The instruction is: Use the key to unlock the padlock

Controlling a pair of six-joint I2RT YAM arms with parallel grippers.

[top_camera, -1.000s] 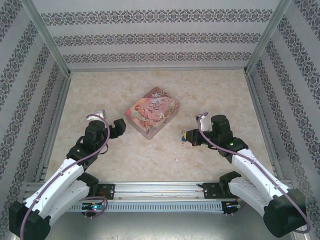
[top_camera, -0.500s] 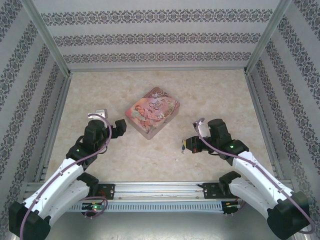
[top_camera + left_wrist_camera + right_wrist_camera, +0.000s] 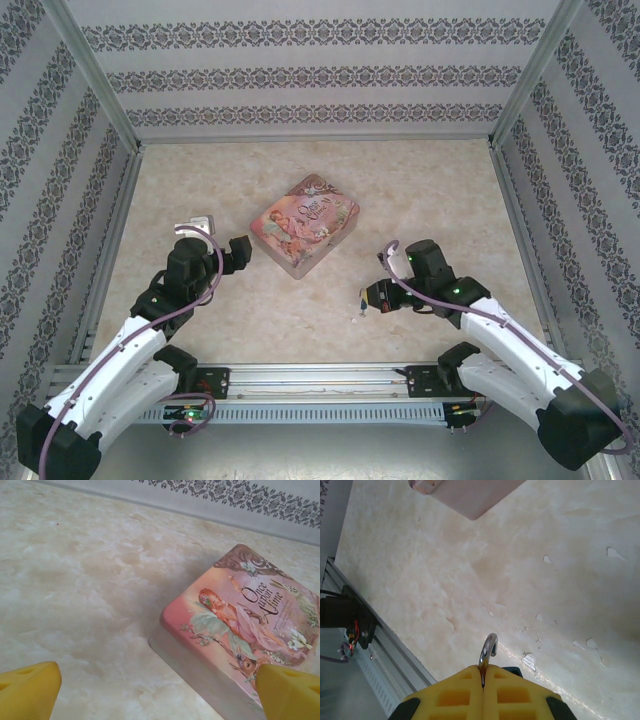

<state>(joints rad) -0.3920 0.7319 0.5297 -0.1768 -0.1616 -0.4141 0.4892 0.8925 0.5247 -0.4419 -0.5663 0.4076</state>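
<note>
My right gripper (image 3: 483,676) is shut on the padlock (image 3: 490,649). The thin silver shackle curves out from between the yellow fingers, and a dark bit of the body shows just behind them. In the top view the right gripper (image 3: 370,298) hovers low over the marble table, right of centre. The key is hidden from me. My left gripper (image 3: 236,254) stands open just left of the pink tin, its yellow fingertips (image 3: 27,690) spread wide with nothing between them.
The pink illustrated tin box (image 3: 304,223) lies mid-table, and it also appears close up (image 3: 240,625) in the left wrist view. A metal rail (image 3: 375,650) runs along the near table edge. Patterned walls close in the back and both sides.
My right gripper has moved toward the near edge and slightly left, carrying the padlock. The left arm has barely shifted.
</note>
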